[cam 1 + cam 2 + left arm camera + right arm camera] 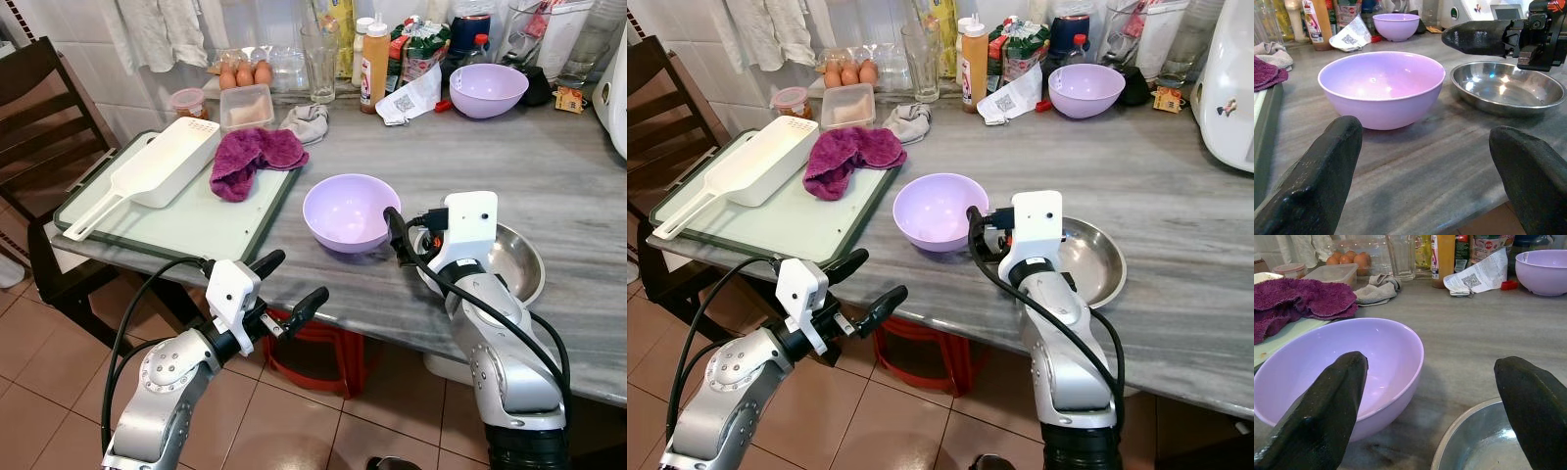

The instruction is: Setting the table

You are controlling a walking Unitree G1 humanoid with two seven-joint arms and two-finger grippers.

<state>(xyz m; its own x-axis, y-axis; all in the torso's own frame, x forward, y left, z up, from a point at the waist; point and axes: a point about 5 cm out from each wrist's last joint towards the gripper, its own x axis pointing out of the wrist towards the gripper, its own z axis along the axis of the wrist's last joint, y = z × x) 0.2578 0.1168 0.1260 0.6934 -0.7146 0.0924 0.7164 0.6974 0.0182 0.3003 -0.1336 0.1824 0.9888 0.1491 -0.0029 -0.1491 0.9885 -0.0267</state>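
Lilac bowl [351, 211] nearest; we bring right gripper [1430, 406], fingers wide, over rim beside steel dish [514, 259]. Left gripper [284, 281] wide, empty, off counter [549, 166] edge.

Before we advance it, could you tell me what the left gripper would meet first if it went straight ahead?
Most likely the near lavender bowl: the open left gripper, off the table's front edge, points at it, though depth is uncertain.

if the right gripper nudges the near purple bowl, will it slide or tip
Probably slide: the near purple bowl looks like light, empty plastic on smooth marble. Its rounded wall and narrow base might let it rock. The right gripper is open beside it.
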